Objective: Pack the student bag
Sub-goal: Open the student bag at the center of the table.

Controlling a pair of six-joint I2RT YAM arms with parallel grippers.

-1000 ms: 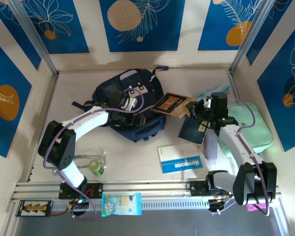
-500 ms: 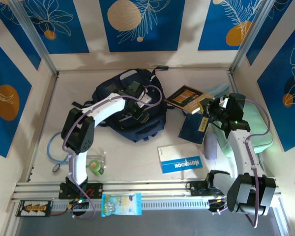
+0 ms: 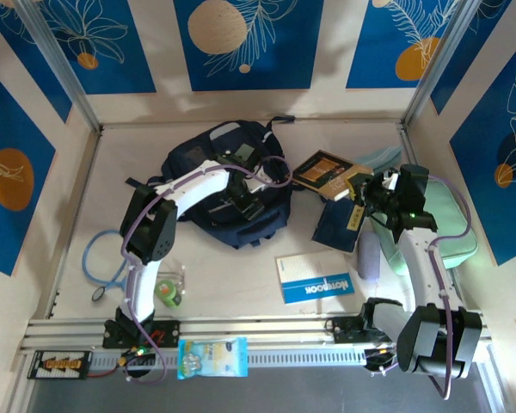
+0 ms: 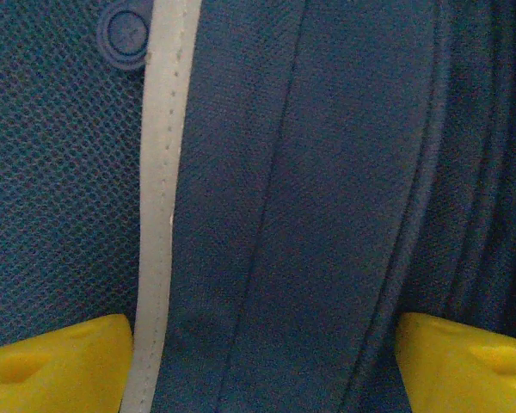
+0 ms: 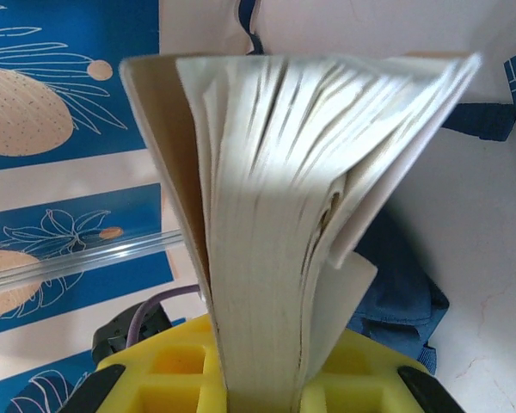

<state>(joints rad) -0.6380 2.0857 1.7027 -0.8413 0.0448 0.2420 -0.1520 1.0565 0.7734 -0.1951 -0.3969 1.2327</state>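
- We see the student bag (image 3: 262, 225) lying on the table (image 3: 224, 267) toward the back, left of centre, its grey-white patch facing up.
- Our left gripper (image 3: 245, 200) rests on the middle of the bag. In the left wrist view its yellow fingertips (image 4: 52, 361) stand wide apart and released, with flat navy fabric and a pale trim strip (image 4: 159, 215) between them and nothing pinched.
- Our right gripper (image 3: 359, 191) sits to the right of the bag, jaws clenched on a brown book (image 3: 325, 169). The book is lifted off the table and points toward the bag.
- In the right wrist view the book's pages (image 5: 275, 172) fan open above the yellow jaws, which grip it at its lower edge.
- A navy booklet (image 3: 335, 227) lies just below the held book, and a white-and-blue notebook (image 3: 314, 280) lies nearer us.
- A mint-green case (image 3: 451, 228) lies against the right side, partly under the right arm.
- A blue cable loop (image 3: 99, 258) and a green tape roll (image 3: 166, 291) lie near the left arm's base.
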